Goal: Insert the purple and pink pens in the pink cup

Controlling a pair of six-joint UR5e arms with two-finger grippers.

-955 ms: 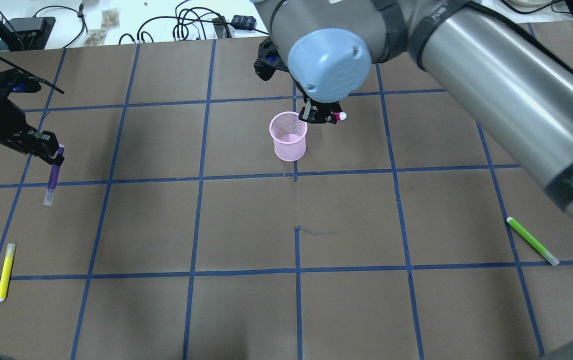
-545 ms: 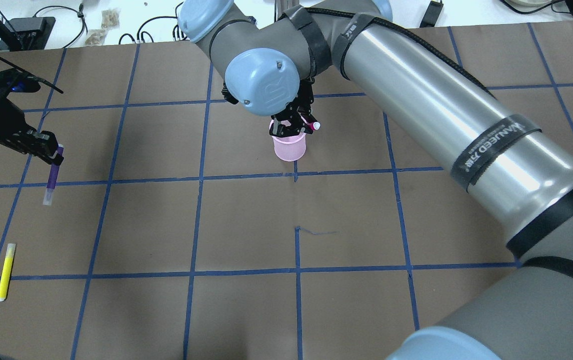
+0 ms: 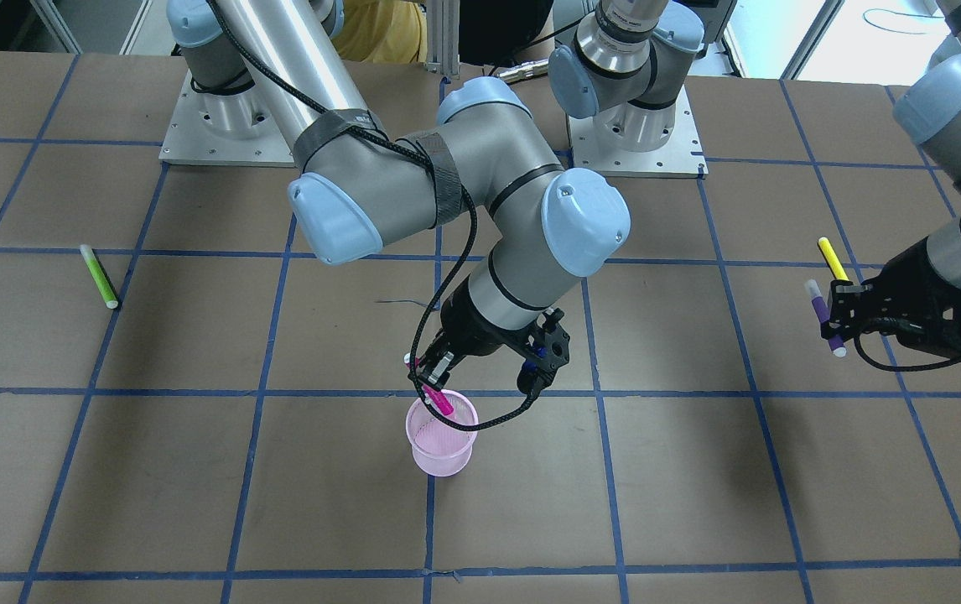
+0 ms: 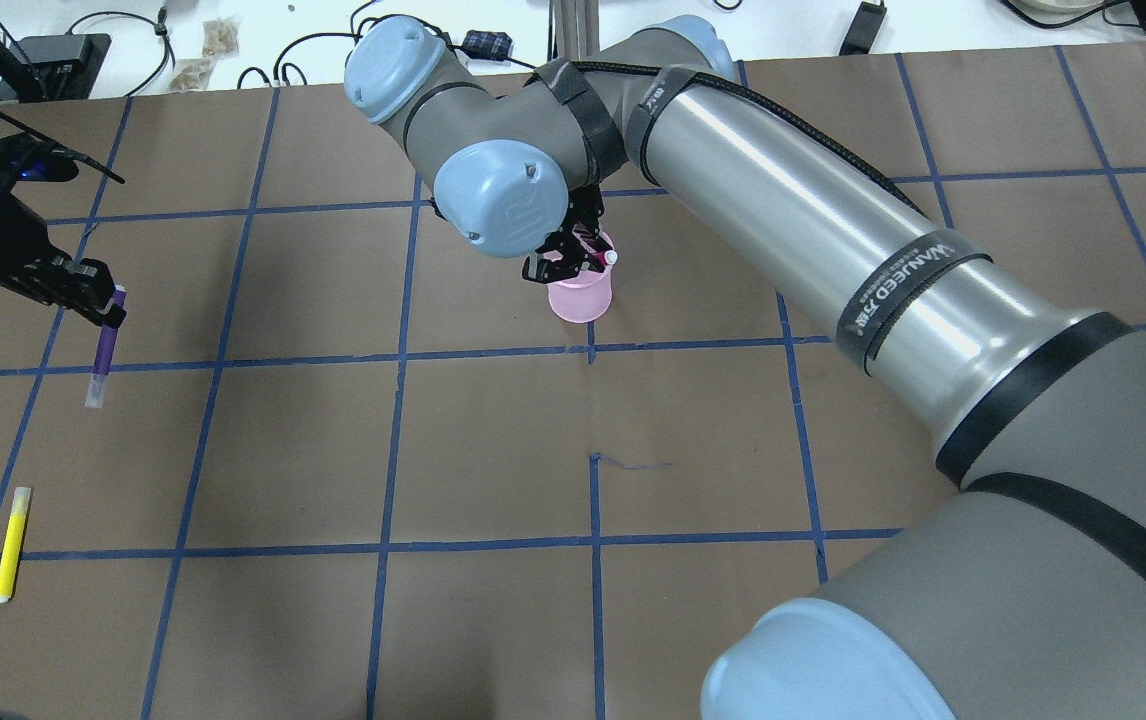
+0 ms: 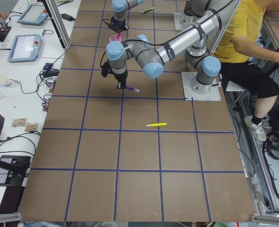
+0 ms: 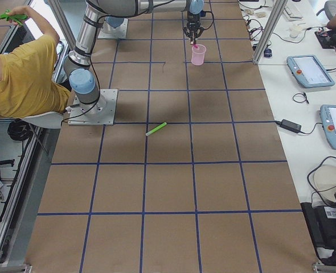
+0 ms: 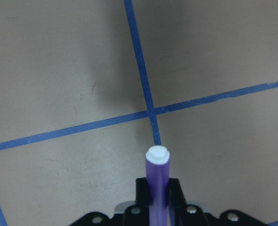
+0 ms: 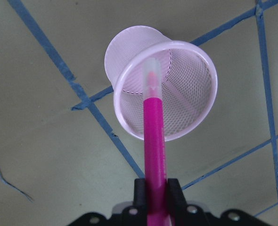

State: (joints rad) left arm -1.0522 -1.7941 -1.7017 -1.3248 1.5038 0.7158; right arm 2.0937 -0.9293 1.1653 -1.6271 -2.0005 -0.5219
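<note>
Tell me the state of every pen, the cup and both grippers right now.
left gripper: shut on the purple pen.
right gripper: shut on the pink pen.
purple pen: held off the table.
pink pen: held tilted, tip at the cup's mouth.
pink cup: upright on the table, no pen dropped inside.
yellow pen: lying flat on the table.
green pen: lying flat on the table.

The overhead camera sits behind the robot, looking forward and down on the brown paper-covered worktop (image 4: 493,620). The front camera faces back steeply from across it. Two distant end cameras look along its length. Each wrist camera peers close past its black fingers (image 7: 175,189); the right one shares the pink mesh cup (image 8: 191,89) with all four exterior views.
</note>
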